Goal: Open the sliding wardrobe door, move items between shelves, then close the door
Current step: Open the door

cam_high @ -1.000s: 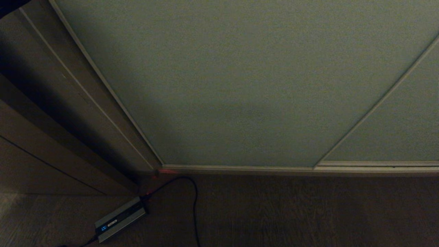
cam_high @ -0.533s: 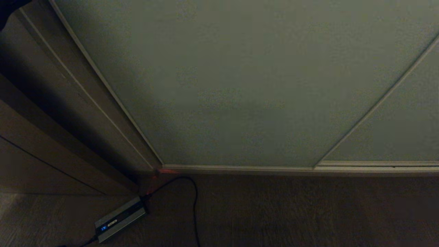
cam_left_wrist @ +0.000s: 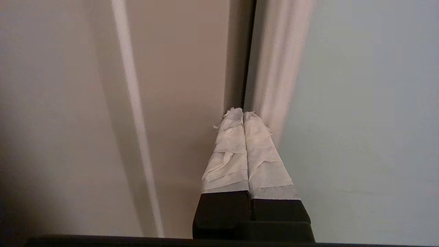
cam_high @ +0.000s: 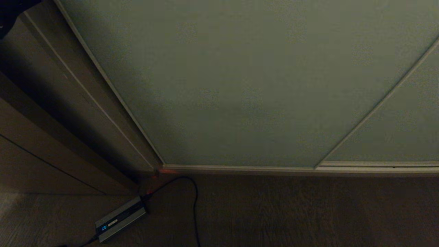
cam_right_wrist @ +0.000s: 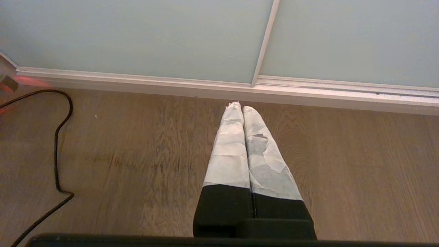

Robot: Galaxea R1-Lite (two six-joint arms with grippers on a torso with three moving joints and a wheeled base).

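Opening step: the clenched left gripper point(cam_left_wrist: 243, 113) noses at the frame edge of the closed sliding wardrobe door point(cam_left_wrist: 360, 103); next, a sideways push.

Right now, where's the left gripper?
In the left wrist view, the left gripper is shut, its taped tips at the dark gap between the brown side panel and the sliding door's frame.

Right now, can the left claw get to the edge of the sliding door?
Probably yes. The left claw, shut, points right at the dark gap beside the sliding wardrobe door frame, and nothing sits between them.
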